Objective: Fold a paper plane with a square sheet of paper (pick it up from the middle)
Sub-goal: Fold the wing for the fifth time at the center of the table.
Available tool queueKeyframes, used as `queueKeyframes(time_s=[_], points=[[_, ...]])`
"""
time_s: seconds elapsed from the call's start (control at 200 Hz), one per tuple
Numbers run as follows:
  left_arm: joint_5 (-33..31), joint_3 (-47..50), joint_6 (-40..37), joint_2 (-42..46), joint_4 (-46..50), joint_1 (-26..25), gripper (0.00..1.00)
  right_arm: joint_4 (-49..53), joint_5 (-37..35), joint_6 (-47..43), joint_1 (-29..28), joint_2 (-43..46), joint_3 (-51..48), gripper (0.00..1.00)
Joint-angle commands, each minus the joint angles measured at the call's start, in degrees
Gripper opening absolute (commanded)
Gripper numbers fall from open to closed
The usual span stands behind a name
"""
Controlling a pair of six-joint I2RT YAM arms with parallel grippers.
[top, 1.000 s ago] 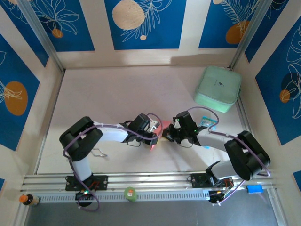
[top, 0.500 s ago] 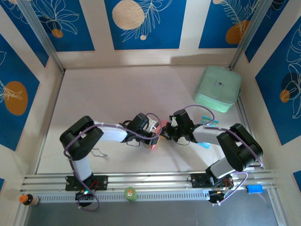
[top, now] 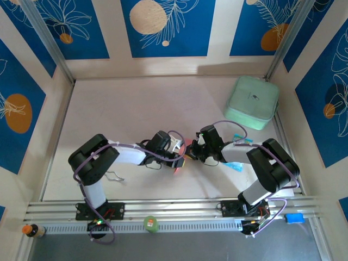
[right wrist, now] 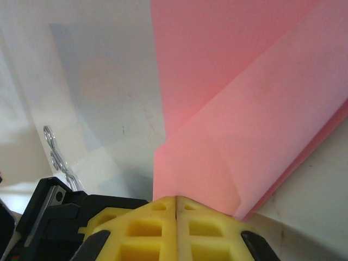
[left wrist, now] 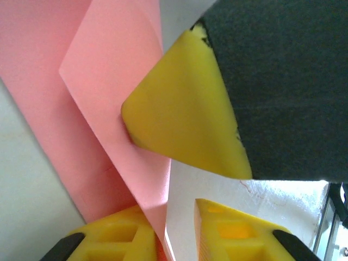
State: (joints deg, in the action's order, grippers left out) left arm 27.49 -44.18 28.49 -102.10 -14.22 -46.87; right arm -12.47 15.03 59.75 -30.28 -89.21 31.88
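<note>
Well, near-left of the case [top: 252,101], right gripper [right wrist: 175,198] pinches the paper [right wrist: 244,81] tight; left gripper [left wrist: 173,209] has jaws slightly spread at its edge.

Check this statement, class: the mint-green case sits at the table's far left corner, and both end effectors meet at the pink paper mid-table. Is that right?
No. The top external view shows the mint-green case at the far right corner of the table, not left. The left end effector and right end effector meet at the pink paper mid-table.
</note>
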Motion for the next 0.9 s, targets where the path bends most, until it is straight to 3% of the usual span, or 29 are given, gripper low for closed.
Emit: queueKeyframes(time_s=[0.0,0.205,0.72,0.895], points=[[-0.24,1.46,0.43,1.62,0.79,0.74,0.24,-0.01,-0.06,-0.89,0.23,-0.44,1.08,0.03],[0.42,1.72,0.86,1.13,-0.18,0.90,0.20,-0.28,-0.17,-0.59,0.14,-0.60,0.79,0.03],[-0.07,1.60,1.39,0.91,-1.12,1.00,0.21,-0.54,-0.08,-0.32,-0.21,-0.67,0.51,0.03],[0.11,1.41,1.54,0.42,-1.16,1.09,0.12,-0.63,-0.06,-0.24,-0.22,-0.62,0.46,0.03]])
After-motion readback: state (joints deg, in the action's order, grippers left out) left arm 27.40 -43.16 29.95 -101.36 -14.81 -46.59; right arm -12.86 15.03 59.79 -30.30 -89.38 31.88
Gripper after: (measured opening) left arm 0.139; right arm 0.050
